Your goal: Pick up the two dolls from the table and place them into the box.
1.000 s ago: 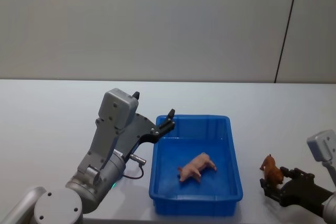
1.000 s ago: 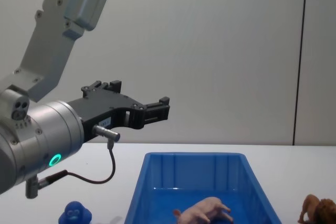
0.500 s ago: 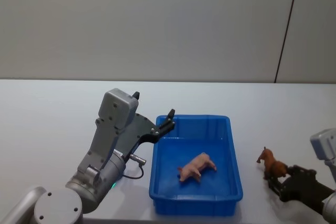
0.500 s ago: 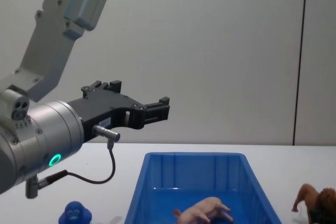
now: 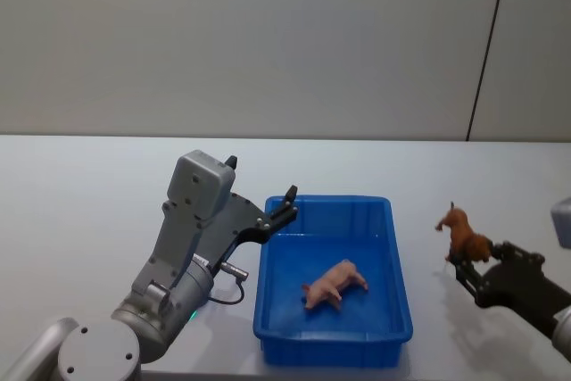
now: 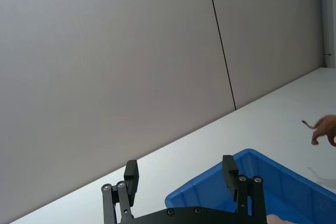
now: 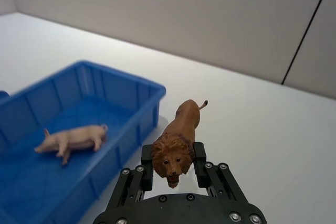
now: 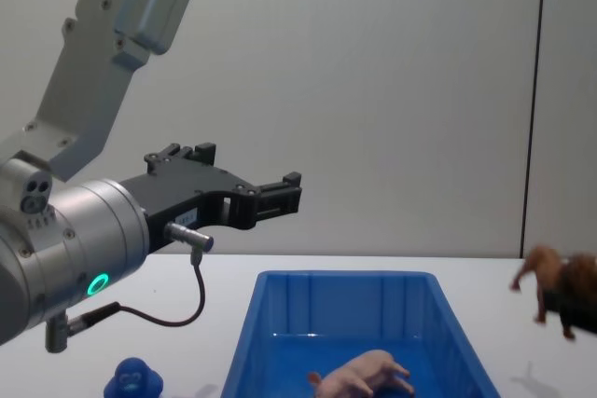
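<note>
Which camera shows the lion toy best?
The right wrist view: the lion sits close, face-on, gripped in the right claw. The head view shows it small, from the side; the chest view clips it at the edge; the left wrist view catches just its rear.

Chest view: blue figure (image 8: 133, 381) is cut by the lower edge, base not seen. Lion figure (image 8: 546, 272) runs off the right edge, head cut off. The box (image 8: 345, 276) loses its near wall below the frame, as does the pig (image 8: 364, 375) its underside.

Right wrist view: the lion's legs and belly are hidden between the fingers (image 7: 147, 157) of the right hand (image 7: 173, 158), clamped on it.

Left wrist view: pig is a sliver at the edge, lion half cut off.
</note>
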Tool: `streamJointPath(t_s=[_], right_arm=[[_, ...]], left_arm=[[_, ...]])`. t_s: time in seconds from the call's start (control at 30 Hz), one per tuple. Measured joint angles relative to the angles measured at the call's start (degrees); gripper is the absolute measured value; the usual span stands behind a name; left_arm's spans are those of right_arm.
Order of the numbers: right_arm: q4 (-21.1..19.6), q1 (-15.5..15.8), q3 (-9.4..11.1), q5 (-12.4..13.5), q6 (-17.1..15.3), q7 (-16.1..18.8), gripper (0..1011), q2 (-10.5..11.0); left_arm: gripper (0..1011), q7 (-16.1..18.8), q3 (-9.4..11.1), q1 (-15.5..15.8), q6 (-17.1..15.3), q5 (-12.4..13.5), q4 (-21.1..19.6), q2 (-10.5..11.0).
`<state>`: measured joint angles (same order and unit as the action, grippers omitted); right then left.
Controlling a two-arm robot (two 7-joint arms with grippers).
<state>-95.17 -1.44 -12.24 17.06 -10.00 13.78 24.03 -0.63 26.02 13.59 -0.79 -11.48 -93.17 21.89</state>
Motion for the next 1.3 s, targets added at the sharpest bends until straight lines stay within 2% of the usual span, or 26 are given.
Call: streamJointPath(t_s=[0.3,0.57,0.77,0.97,1.07,1.2,1.23,1.3], right_arm=[[-3.13,-1.31,0.1,1.42,-0.1,2.8,435,-0.31],[-5.27,-3.62,-1.16,1.39,-4.67,6.21,435,-1.75],[-5.67,-5.16,-2.54,-0.13,-8.85,7.83,435,-3.12],[-5.5,-6.03,-3.74,-1.71,-11.38,8.61,435,-4.18],[-5.18,-6.37,-4.31,-2.51,-12.38,8.79,474,-4.65],[-4.66,-6.7,-4.98,-3.43,-13.43,8.8,605,-5.18],[-4.6,-6.72,-5.03,-3.55,-13.54,8.78,605,-5.23],[-4.43,-6.77,-5.16,-3.73,-13.66,8.72,688,-5.33]], left_arm=[[1001,0.0,0.0,0.0,0.0,0.0,0.0,0.0],[1001,0.0,0.0,0.0,0.0,0.0,0.0,0.0],[1001,0.0,0.0,0.0,0.0,0.0,0.0,0.0],[1001,0.0,0.0,0.0,0.0,0.0,0.0,0.0],[1001,0.0,0.0,0.0,0.0,0.0,0.0,0.0],[1001,0.0,0.0,0.0,0.0,0.0,0.0,0.0],[1002,0.0,0.0,0.0,0.0,0.0,0.0,0.0],[1001,0.0,0.0,0.0,0.0,0.0,0.0,0.0]])
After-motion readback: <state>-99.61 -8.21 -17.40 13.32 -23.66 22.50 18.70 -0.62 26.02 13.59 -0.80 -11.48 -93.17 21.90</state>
